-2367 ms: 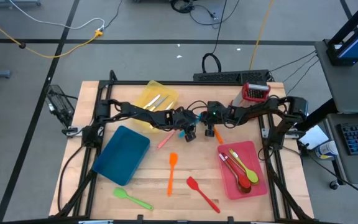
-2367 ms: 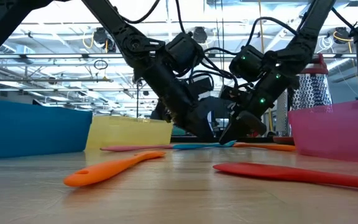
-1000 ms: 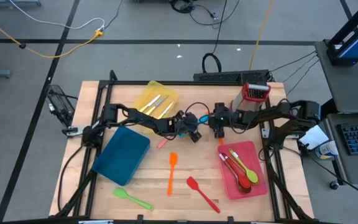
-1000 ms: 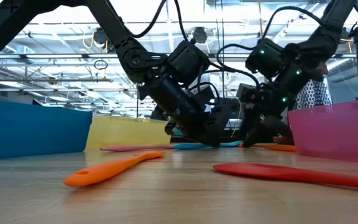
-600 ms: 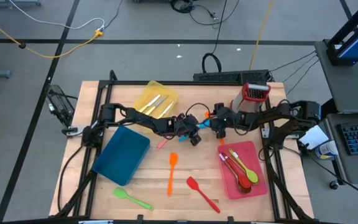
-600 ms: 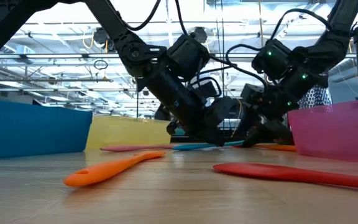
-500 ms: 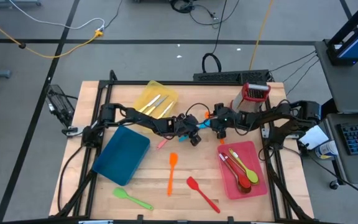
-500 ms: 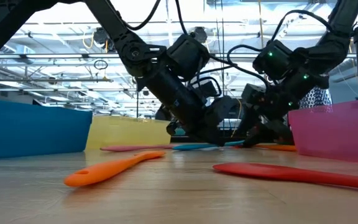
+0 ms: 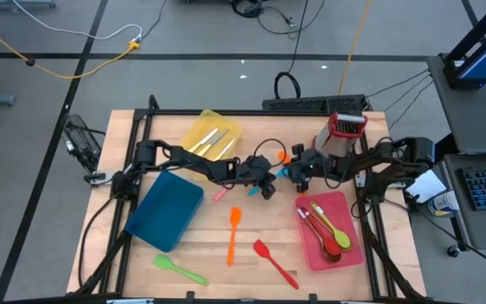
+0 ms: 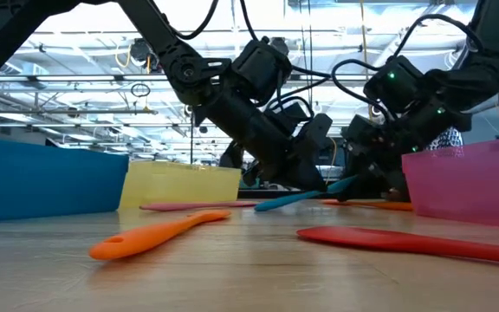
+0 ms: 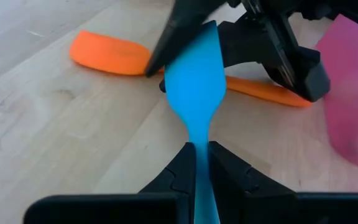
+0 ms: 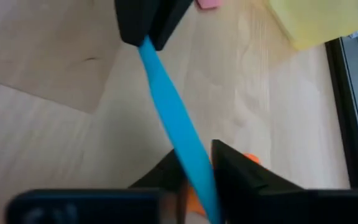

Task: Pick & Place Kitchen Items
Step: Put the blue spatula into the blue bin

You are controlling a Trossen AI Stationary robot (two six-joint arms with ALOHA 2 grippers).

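yellow tray point(image 9: 201, 128): knives point(image 9: 213, 140) | both end effectors pinch blue spatula point(image 11: 193, 99)

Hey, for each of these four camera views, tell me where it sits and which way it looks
High: overhead, straight down; both arms, left claw, right claw.
Low: table height, level across; both arms, orange spatula in front.
Left wrist: looks past its fingers, shut on the blue spatula.
Right wrist: looks along that spatula between its fingers.
Shared: both wrist views show the blue spatula.
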